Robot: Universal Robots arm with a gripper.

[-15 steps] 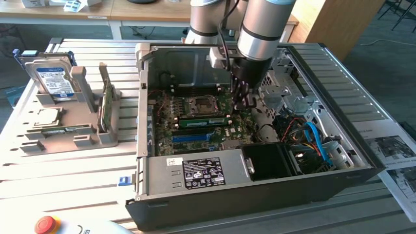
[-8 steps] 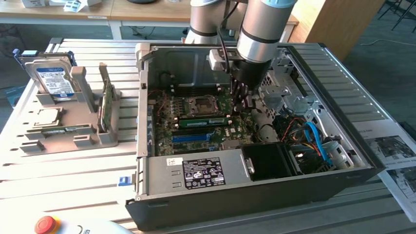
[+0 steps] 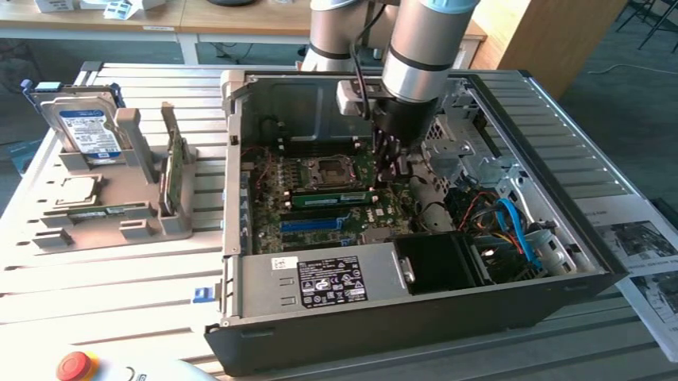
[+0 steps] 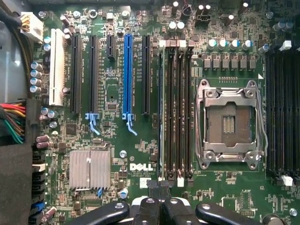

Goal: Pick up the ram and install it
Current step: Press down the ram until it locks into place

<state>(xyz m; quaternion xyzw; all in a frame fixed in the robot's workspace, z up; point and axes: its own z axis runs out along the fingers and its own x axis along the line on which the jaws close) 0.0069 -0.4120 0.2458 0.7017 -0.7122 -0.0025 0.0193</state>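
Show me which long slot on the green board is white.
The white PCI slot at the row's end beside the case wall; the others are black, except one blue slot.

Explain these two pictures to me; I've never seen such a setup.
The grey machine is a robot arm; its hand reaches into an open computer case on a slatted table. One picture is taken from outside, the other from a camera on the wrist, looking at the green main board. A memory stick sits on the board, close to the hand. On the exterior view's left, a grey holder carries a hard drive. Whether the hand grips anything, I cannot tell.
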